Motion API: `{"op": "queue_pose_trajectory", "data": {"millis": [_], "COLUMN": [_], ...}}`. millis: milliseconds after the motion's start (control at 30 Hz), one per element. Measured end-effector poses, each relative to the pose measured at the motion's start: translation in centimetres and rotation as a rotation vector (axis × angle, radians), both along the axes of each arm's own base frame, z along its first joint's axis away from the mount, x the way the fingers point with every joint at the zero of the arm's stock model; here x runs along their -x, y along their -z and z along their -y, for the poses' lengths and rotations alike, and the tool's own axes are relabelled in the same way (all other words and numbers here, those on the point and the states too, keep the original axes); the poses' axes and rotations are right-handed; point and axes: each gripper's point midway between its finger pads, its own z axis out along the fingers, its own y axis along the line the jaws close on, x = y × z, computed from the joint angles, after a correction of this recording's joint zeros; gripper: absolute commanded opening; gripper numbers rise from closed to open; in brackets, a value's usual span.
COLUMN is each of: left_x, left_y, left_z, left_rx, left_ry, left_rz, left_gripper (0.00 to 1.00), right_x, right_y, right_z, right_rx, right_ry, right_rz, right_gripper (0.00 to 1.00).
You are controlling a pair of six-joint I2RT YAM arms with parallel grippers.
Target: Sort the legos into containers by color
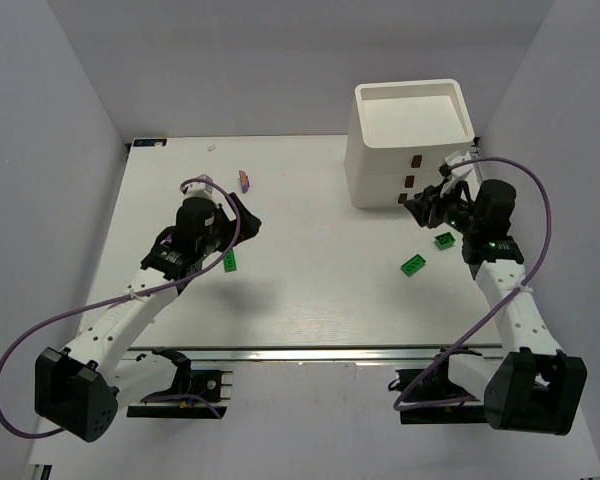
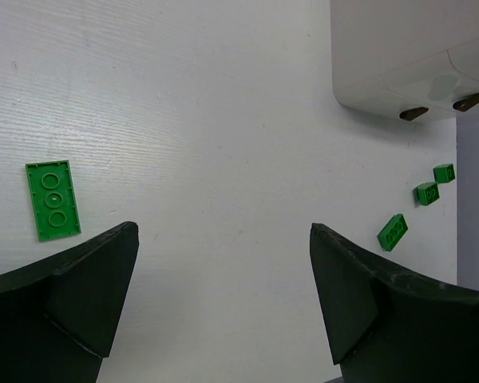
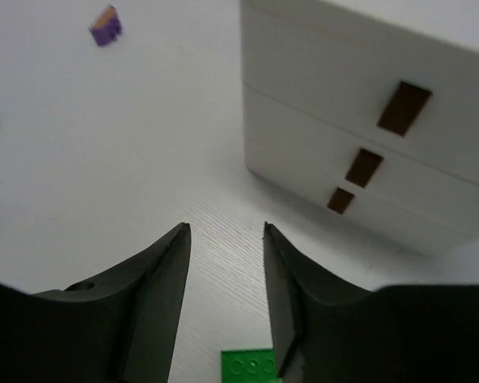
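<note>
The white drawer unit [image 1: 375, 170] stands at the back right, with an open top tray [image 1: 413, 105] and dark handles [image 3: 403, 108]. My left gripper [image 1: 244, 222] [image 2: 223, 239] is open and empty above bare table. A flat green lego [image 1: 229, 261] [image 2: 53, 199] lies just to its left. My right gripper [image 1: 421, 209] [image 3: 225, 227] is open and empty, pointing at the drawer fronts. A green lego [image 1: 445, 240] [image 3: 251, 365] lies under its wrist and another [image 1: 413, 264] [image 2: 392, 232] lies further left. A purple lego [image 1: 244, 180] [image 3: 105, 25] lies at the back.
All the drawers look shut. Grey walls close in the table [image 1: 310, 300] on both sides. In the left wrist view three more small green bricks [image 2: 427, 192] [image 2: 444, 172] lie near the unit's right corner. Purple cables [image 1: 540, 210] loop off both arms.
</note>
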Motion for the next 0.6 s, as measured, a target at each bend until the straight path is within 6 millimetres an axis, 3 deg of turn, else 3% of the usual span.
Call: {"op": "queue_pose_trajectory", "data": {"millis": [100,433,600], "left_x": [0.0,-0.1,0.5], "left_y": [0.2,0.8,-0.3], "left_z": [0.2,0.3,-0.1], "left_rx": [-0.003,-0.033,-0.012], "left_ry": [0.010,0.031,0.016], "left_rz": [-0.005,-0.037,-0.015], "left_gripper": [0.98,0.97,0.97], "right_x": [-1.4,-7.9,-10.6], "right_y": [3.3,11.0,12.5], "right_z": [1.5,4.5,5.1], "right_rx": [-0.045,-0.091,-0.101], "right_ry": [0.139,0.417,0.476], "right_rz": [-0.104,-0.224,-0.225], "right_gripper": [0.67,0.73,0.70]}}
